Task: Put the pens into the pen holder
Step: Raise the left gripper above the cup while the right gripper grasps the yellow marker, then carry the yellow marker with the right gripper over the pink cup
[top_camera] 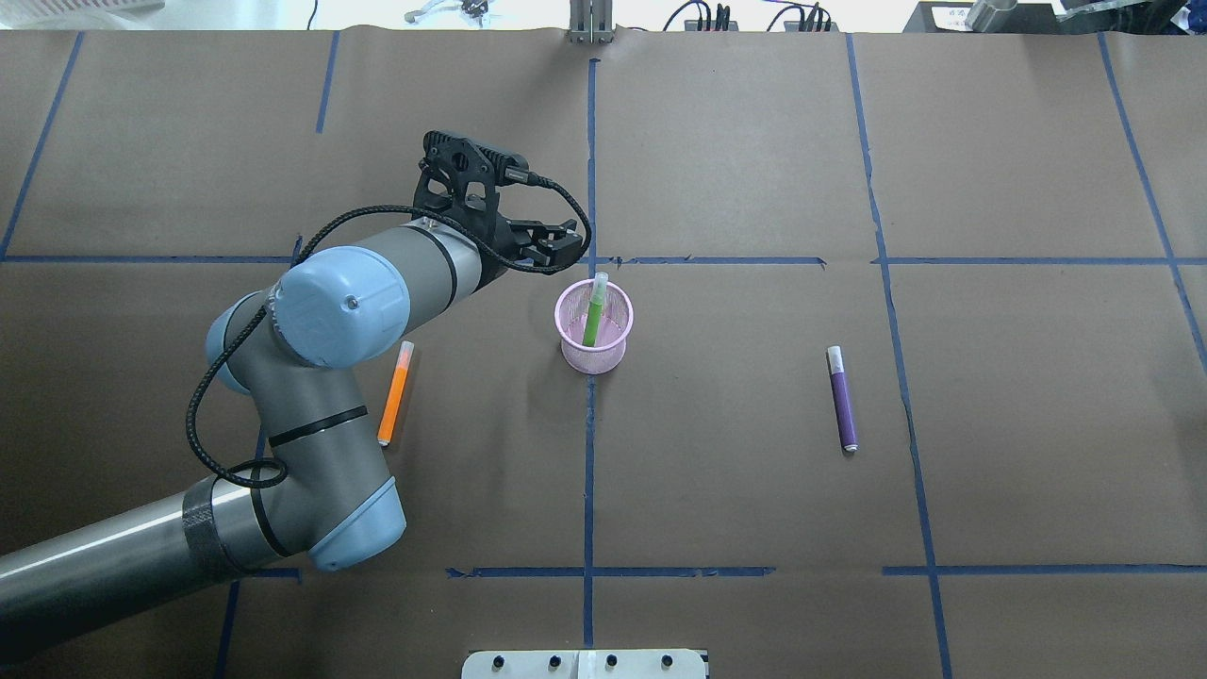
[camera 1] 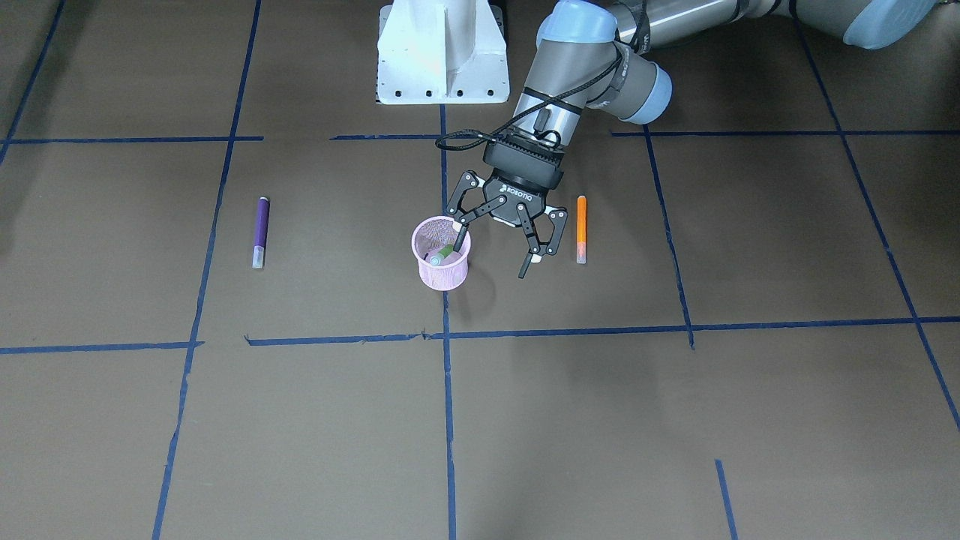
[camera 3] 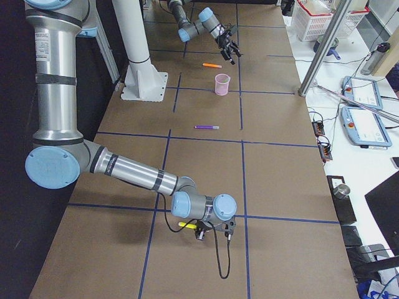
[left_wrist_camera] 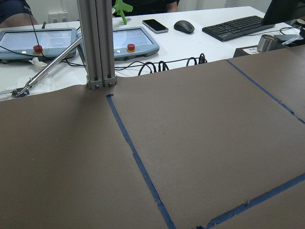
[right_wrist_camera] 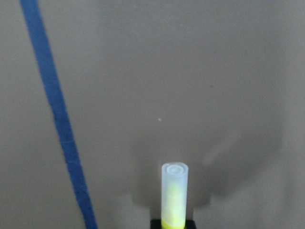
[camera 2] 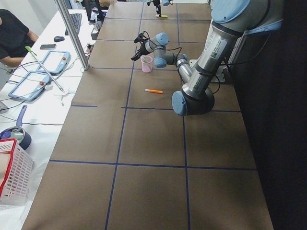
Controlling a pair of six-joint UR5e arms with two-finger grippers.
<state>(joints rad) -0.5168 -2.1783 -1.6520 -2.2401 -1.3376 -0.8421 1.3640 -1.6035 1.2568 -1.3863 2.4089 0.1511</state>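
Note:
The pink mesh pen holder [camera 1: 442, 276] stands at the table's middle, also in the overhead view [top_camera: 592, 354]. The green pen [camera 1: 444, 254] [top_camera: 592, 317] leans inside it. My left gripper [camera 1: 491, 260] [top_camera: 549, 247] is open and empty, just above and beside the holder's rim. The orange pen [camera 1: 581, 225] [top_camera: 394, 394] lies flat beside the left arm. The purple pen [camera 1: 260, 229] [top_camera: 842, 401] lies flat on the other side. My right gripper [camera 3: 209, 230] is far off, holding a yellow pen [right_wrist_camera: 174, 194] above the paper.
Blue tape lines [top_camera: 589, 443] grid the brown paper. The white robot base [camera 1: 442, 56] stands behind the holder. In the left wrist view a metal post [left_wrist_camera: 96, 43] and teach pendants [left_wrist_camera: 136, 40] stand past the table's far edge.

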